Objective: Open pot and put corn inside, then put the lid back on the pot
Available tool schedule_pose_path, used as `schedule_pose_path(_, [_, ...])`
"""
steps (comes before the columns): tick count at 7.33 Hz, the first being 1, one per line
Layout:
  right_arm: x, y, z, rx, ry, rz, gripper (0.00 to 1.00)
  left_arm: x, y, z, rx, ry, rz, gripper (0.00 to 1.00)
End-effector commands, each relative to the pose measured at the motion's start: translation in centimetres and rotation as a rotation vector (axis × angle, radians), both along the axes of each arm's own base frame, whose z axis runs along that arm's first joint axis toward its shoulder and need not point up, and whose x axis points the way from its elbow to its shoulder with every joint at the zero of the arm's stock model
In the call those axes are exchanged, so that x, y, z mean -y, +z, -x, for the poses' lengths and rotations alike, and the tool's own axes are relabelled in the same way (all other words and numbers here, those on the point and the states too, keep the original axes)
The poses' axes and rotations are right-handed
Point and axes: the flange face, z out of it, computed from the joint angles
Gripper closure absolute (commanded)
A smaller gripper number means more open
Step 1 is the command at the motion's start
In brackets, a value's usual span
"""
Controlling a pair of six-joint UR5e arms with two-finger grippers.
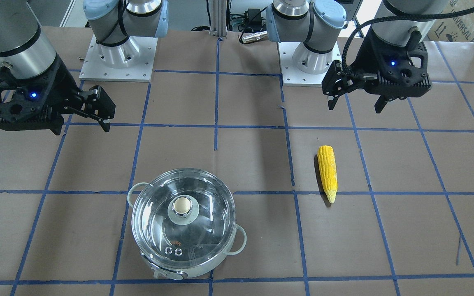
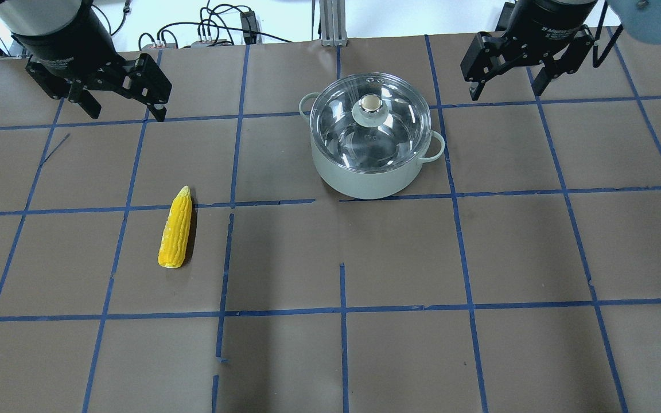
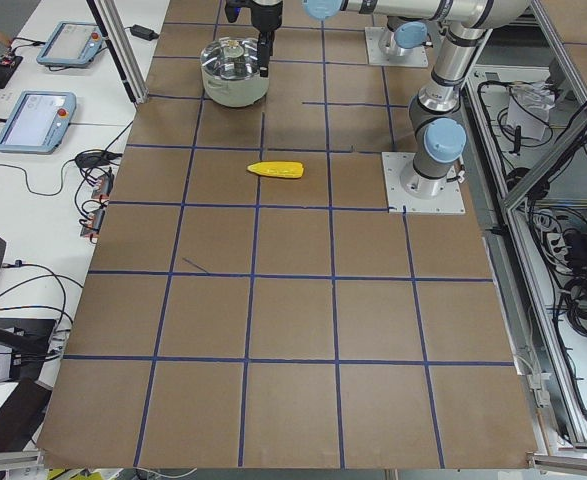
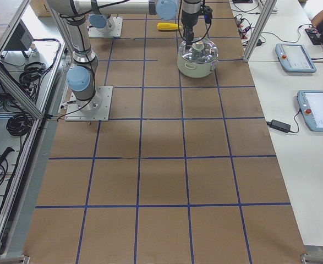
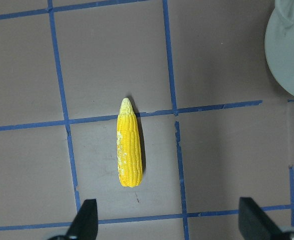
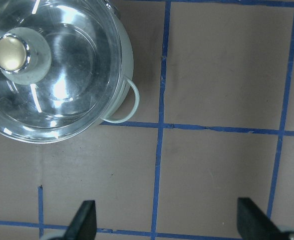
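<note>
Glass lid point(image 2: 399, 129) on pot point(image 2: 365, 180) nr table point(image 2: 399, 258) edge; corn point(image 2: 175, 229) well apart; L gripper point(image 2: 127, 112), R gripper point(image 2: 507, 92) fingers apart.

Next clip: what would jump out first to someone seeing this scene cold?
The bright yellow corn lies alone on the brown paper on the robot's left side. The shiny pot stands just right of centre, its glass lid on. The left gripper and the right gripper hang open and empty, touching nothing.

Lid point(image 4: 202, 54) on pot point(image 4: 196, 69); corn point(image 4: 168, 26) lies beyond, apart.
</note>
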Motion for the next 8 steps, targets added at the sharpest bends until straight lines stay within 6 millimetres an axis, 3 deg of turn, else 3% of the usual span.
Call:
schedule_pose_path(1, [0.0, -0.1, -0.1, 0.001, 0.001, -0.002, 0.00, 0.0, 0.0, 0.0, 0.000, 0.001, 0.000, 0.00])
schedule_pose_path(5, [0.0, 0.4, -0.5, -0.002, -0.013, 0.021, 0.00, -0.2, -0.2, 0.1, 0.000, -0.002, -0.003, 0.00])
schedule_pose_path(6, [0.1, 0.2, -2.7, 0.003, -0.054, 0.019, 0.00, -0.2, -0.2, 0.1, 0.000, -0.002, -0.003, 0.00])
schedule_pose_path(8, [3.4, -2.4, -8.8, 0.001, -0.023, 0.073, 0.00, -0.3, -0.1, 0.1, 0.000, -0.002, -0.002, 0.00])
